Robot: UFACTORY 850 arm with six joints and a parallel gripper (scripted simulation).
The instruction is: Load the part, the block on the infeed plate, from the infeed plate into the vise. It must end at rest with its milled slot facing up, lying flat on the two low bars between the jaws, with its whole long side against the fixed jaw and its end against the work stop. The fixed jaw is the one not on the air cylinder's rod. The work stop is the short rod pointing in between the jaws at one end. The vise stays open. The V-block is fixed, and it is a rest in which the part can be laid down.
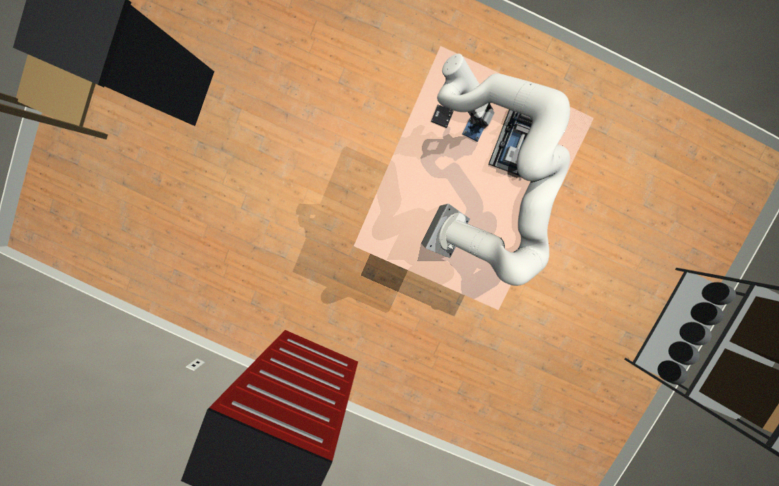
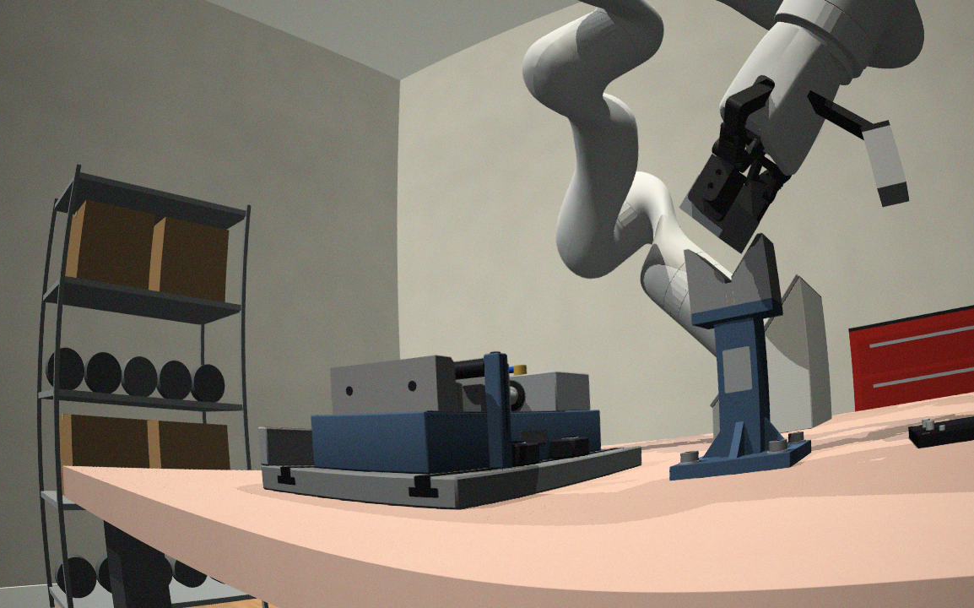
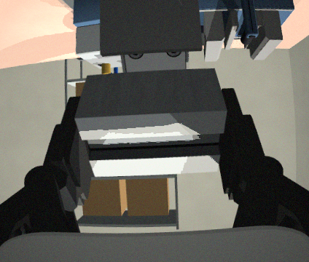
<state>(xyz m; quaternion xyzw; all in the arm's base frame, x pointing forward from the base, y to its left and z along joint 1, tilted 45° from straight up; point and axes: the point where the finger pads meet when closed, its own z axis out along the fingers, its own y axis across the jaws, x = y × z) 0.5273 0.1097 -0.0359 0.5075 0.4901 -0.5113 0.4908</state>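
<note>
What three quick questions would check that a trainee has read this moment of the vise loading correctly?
1. True or false: the gripper is shut on the part.
2. Fill in: in the exterior view, the infeed plate lies to the ___ of the V-block.
3. Where is the part now? A) flat on the infeed plate; B) between the jaws of the vise; C) held in the air over the V-block.

Key: 1 true; 2 right; 3 C.
</note>
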